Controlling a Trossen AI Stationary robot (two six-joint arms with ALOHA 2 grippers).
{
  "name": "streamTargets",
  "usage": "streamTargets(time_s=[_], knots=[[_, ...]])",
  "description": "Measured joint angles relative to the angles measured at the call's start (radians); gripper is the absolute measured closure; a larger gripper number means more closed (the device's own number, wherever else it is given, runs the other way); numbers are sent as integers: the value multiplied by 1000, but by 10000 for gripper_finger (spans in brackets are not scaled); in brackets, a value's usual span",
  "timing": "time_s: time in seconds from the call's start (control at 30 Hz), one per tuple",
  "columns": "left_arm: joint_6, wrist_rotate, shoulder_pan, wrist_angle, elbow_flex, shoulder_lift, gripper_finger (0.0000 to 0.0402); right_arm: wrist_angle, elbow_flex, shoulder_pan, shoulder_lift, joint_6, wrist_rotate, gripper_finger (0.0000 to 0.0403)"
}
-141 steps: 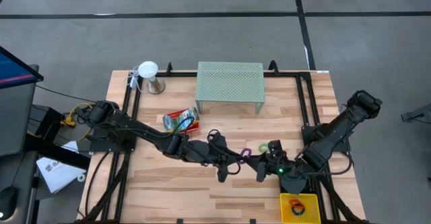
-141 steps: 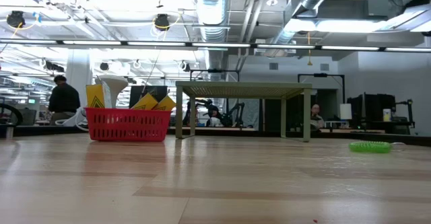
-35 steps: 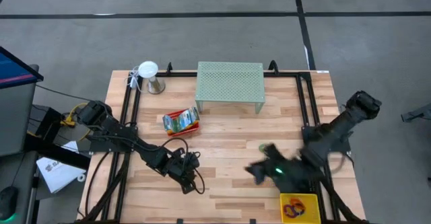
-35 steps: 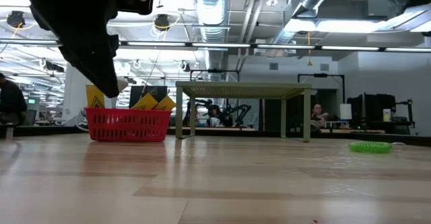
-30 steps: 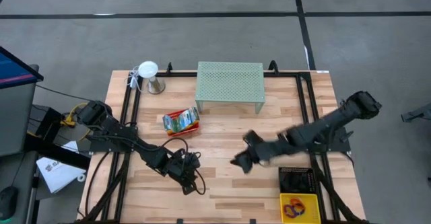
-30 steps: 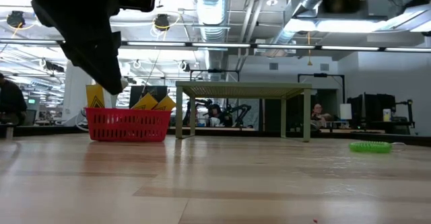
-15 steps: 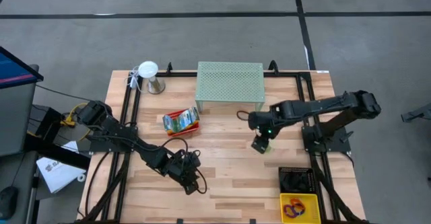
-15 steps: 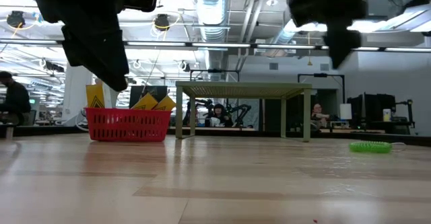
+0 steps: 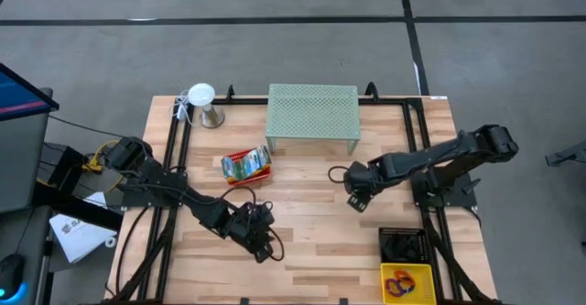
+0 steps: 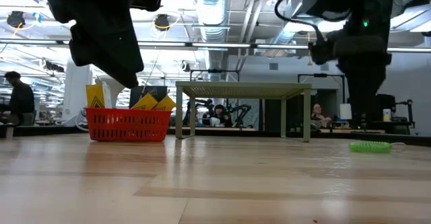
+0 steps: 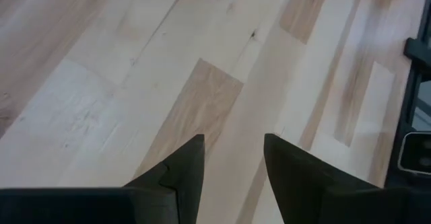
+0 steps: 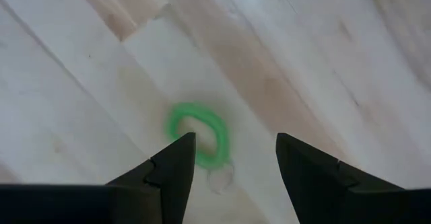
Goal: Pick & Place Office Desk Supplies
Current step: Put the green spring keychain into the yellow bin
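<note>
- Overhead, the right end effector (image 9: 356, 195) hangs in front of the mesh shelf (image 9: 311, 110); the left end effector (image 9: 261, 239) sits farther forward, beyond the red tray (image 9: 245, 165).
- Low down, a green loop (image 10: 370, 146) lies right of that shelf.
- Left wrist: fingers (image 11: 185, 173) apart, gripping nothing, over bare bench (image 11: 121, 83).
- Right wrist: fingers (image 12: 176, 170) wide, empty, above the loop.

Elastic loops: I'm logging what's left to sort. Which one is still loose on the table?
The green loop lying on bare wood under the open right gripper; the other loops are piled in the yellow tray.
</note>
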Motion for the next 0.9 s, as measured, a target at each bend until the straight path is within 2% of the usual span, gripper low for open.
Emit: streamTargets(time_s=[0.2,0.37,0.67,0.8,0.9], knots=[[0,0,0,21,0,0,253,155,-105,20,0,72,-20,200],[0,1,0,36,0,0,253,218,-171,42,0,132,-32,200],[0,3,21,37,0,0,253,305,-250,54,-1,197,11,202],[0,3,21,48,0,0,253,326,-272,70,-4,218,23,223],[0,3,21,59,0,0,253,326,-275,81,-3,229,36,252]])
